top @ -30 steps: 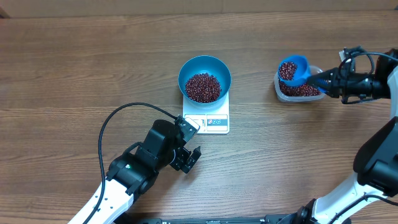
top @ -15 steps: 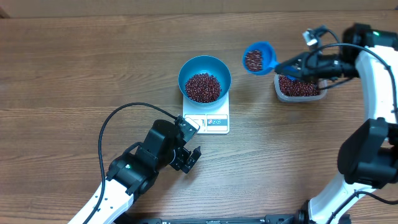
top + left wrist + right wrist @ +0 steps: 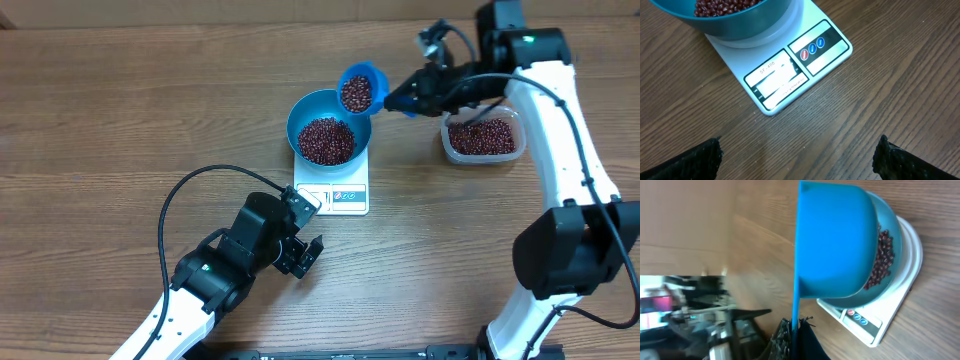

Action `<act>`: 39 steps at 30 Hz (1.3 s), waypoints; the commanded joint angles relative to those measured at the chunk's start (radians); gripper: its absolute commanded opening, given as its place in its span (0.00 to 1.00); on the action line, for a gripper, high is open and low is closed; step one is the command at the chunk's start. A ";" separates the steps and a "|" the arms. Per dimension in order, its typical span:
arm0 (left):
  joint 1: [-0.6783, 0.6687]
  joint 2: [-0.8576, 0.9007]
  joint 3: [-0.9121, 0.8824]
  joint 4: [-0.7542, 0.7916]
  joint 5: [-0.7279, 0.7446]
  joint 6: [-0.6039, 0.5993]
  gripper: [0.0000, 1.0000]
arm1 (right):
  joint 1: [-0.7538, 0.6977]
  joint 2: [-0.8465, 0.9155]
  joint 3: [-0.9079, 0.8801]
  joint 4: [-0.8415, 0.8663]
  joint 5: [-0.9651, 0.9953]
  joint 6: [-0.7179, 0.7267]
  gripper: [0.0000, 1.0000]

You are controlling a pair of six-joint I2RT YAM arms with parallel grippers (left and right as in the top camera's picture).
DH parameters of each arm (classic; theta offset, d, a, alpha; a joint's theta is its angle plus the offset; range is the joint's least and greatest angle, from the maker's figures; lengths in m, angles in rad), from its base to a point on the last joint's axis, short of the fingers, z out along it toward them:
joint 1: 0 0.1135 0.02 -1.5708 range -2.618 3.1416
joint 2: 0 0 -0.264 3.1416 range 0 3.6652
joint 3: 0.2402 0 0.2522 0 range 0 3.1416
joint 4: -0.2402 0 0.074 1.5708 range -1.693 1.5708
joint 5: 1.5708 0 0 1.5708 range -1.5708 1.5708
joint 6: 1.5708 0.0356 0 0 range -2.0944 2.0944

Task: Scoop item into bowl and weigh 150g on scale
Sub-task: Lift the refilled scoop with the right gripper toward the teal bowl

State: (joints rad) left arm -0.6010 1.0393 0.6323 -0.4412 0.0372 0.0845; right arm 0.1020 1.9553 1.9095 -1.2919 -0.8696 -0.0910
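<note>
Hovering toward the table's near edge, the left gripper (image 3: 303,256) has its fingers spread wide on nothing, just short of the small flat white rectangular scale (image 3: 345,196). On that scale sits the round, deep, bright blue bowl (image 3: 296,118), already carrying a heap of tiny dark red-brown beans (image 3: 326,140). Right of it, overlapping its far-right rim, hangs a small blue plastic scoop (image 3: 378,74) loaded with more beans, mouth facing up. Its handle runs rightward into the right gripper (image 3: 400,101), whose fingers are pressed together on it. So the bowl's middle lies left of the cup and slightly toward the near edge, and the right arm is the one placed for the pour. A roll about the handle's line should tip the load in. Further right, toward the table's right edge, a clear rounded-rectangular plastic tub (image 3: 516,128) holds the remaining beans.
</note>
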 commanded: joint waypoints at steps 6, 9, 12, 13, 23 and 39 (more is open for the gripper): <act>0.007 0.006 -0.007 0.000 -0.003 0.016 1.00 | 0.130 -0.042 0.037 0.080 0.266 0.095 0.04; 0.007 0.006 -0.007 0.000 -0.003 0.016 0.99 | 0.183 -0.042 0.037 0.080 0.372 0.095 0.04; 0.007 0.006 -0.007 0.000 -0.003 0.016 0.99 | 0.225 -0.042 0.037 0.080 0.448 0.095 0.04; 0.007 0.006 -0.007 0.000 -0.003 0.016 0.99 | 0.241 -0.042 0.037 0.080 0.479 0.095 0.04; 0.007 0.006 -0.007 0.000 -0.003 0.016 0.99 | 0.359 -0.042 0.037 0.084 0.795 0.095 0.04; 0.007 0.006 -0.007 0.000 -0.003 0.016 0.99 | 0.440 -0.042 0.037 0.109 0.986 0.091 0.04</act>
State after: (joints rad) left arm -0.6014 1.0393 0.6323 -0.4412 0.0372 0.0845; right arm 0.5404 1.9553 1.9102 -1.1923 0.1051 -0.0010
